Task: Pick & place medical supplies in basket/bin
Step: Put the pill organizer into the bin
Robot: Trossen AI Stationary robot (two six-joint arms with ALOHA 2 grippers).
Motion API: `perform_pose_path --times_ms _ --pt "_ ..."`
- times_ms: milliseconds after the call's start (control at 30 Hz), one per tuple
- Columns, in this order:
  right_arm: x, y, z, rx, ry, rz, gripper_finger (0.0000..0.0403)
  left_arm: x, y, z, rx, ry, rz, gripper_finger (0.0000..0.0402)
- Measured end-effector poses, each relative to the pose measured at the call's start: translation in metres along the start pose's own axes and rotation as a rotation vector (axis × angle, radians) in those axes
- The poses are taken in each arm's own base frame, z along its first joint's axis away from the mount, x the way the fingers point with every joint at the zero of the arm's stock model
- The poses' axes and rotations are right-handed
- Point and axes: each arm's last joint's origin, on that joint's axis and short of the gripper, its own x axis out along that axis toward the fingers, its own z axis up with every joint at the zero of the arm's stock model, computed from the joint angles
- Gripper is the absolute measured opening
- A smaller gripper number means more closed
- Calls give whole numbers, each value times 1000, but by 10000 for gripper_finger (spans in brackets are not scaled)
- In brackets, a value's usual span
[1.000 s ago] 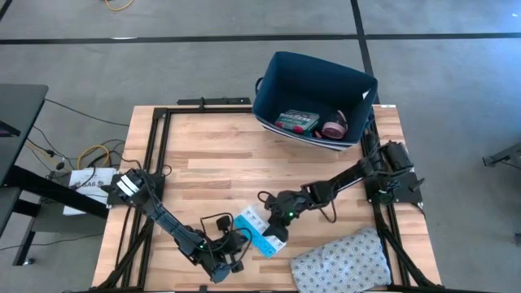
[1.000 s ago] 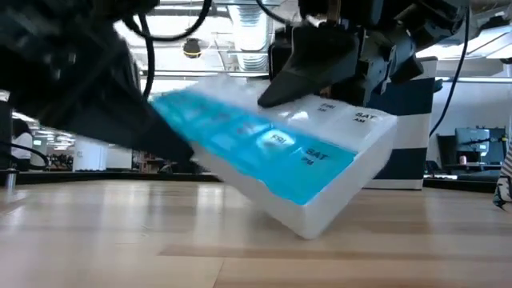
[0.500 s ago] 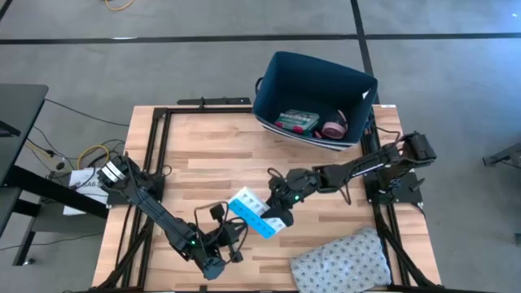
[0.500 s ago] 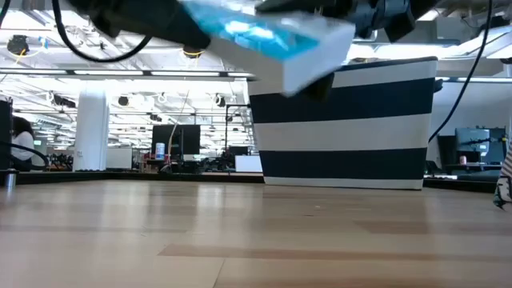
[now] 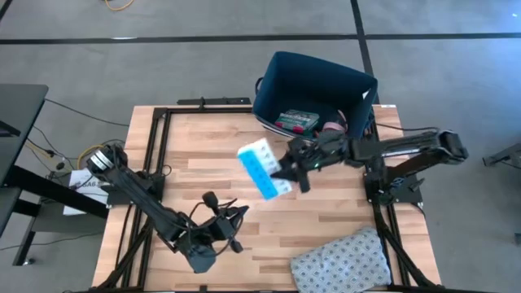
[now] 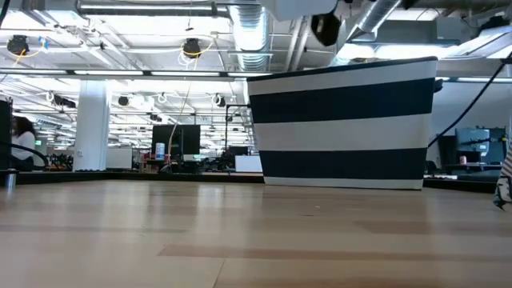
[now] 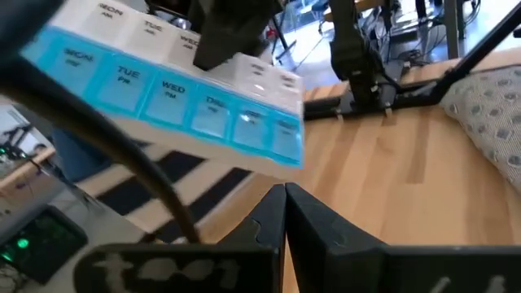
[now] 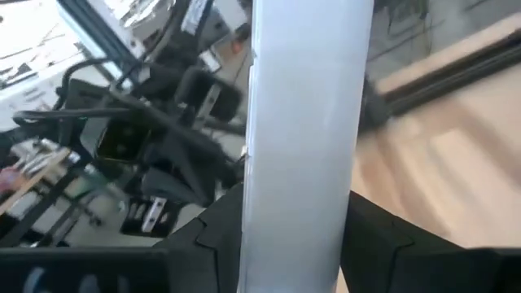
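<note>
Overhead, a light-blue plastic weekly pill organiser [image 5: 264,168] hangs above the wooden tabletop [image 5: 203,163], grasped by the right hand [image 5: 291,169], just in front of the left end of the dark navy rectangular fabric bin [image 5: 313,99]. Near the front edge, the left hand [image 5: 230,229] stays clenched and empty.
</note>
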Motion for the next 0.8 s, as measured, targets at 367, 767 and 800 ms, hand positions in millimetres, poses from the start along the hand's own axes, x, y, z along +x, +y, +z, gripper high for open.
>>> perform_pose_path --times_ms 367,767,800 --pt "-106 -24 54 -277 -314 -681 151 -6 8 13 60 -19 41 0" --pt "-126 -114 17 71 71 -1321 154 -6 7 12 65 -17 33 0" --pt "-124 -121 16 79 86 -1332 153 -6 7 12 66 -17 33 0"
